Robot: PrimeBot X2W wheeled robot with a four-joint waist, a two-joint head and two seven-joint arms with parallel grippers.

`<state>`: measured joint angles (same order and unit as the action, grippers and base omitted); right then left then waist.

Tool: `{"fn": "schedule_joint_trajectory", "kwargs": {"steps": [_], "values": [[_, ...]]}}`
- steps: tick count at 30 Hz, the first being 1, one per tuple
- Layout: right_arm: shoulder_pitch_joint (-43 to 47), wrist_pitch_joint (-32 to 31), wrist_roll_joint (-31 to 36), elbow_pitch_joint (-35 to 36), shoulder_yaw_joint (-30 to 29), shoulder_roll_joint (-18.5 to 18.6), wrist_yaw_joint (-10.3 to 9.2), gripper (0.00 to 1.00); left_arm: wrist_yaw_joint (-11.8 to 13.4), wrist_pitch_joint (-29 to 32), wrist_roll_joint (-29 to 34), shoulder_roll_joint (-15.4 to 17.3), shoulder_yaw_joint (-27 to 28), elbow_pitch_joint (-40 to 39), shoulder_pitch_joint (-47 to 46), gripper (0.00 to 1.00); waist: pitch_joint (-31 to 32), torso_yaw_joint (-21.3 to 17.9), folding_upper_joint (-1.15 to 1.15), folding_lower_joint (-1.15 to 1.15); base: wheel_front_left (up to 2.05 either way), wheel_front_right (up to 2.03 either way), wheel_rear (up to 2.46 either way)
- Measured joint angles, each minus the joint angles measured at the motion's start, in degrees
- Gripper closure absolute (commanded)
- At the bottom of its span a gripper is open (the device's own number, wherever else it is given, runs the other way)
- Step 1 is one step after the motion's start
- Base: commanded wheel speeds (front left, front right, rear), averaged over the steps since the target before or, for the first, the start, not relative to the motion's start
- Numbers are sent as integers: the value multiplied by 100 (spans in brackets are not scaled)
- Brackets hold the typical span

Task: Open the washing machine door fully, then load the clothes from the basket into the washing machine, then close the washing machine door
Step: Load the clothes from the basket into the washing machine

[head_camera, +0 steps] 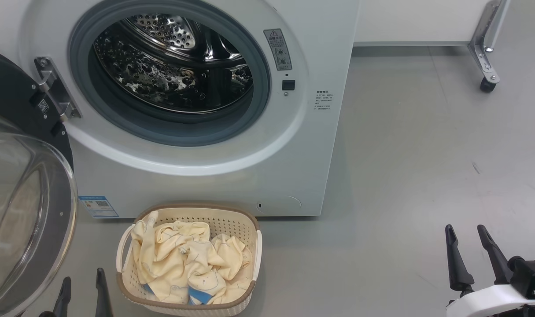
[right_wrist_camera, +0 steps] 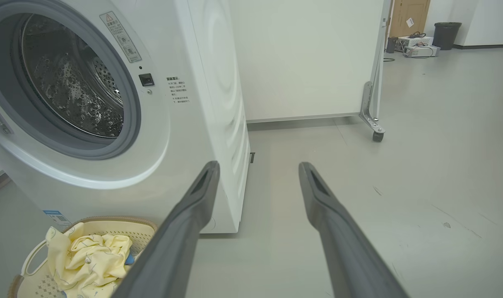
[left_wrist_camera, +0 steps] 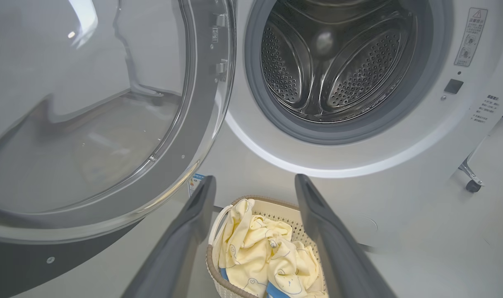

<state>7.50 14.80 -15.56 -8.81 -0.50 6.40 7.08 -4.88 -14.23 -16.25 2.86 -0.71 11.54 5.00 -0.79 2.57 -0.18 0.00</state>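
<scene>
Left tool (head_camera: 83,276) & right tool (head_camera: 464,230) hang low, fingers apart, empty. Door (head_camera: 29,207) open at left; clothes (head_camera: 183,259) in basket (head_camera: 192,208) on floor (head_camera: 404,176) by washing machine (head_camera: 232,176). Loading step: left tool likely dips for clothes.

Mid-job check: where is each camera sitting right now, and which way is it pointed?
Head view: on the head, facing forward and down at the washing machine, its open door, and the basket of clothes; left tool lower left, right tool lower right, both open.
Left wrist view: on the left wrist, facing door glass, drum and basket past its own two fingers.
Right wrist view: on the right wrist, facing the machine's right front corner and floor beyond; own fingers spread.
Shared: all three show drum and basket.
</scene>
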Motion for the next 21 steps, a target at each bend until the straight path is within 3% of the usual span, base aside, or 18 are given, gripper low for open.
{"fn": "schedule_joint_trajectory", "kwargs": {"steps": [21], "values": [[-3, 0, -7, -4, 13, -2, 0, 0, -1, 0, 92, -23, 41, -31, -2, 0, -18, -12, 0, 0, 53, -53, 0]]}}
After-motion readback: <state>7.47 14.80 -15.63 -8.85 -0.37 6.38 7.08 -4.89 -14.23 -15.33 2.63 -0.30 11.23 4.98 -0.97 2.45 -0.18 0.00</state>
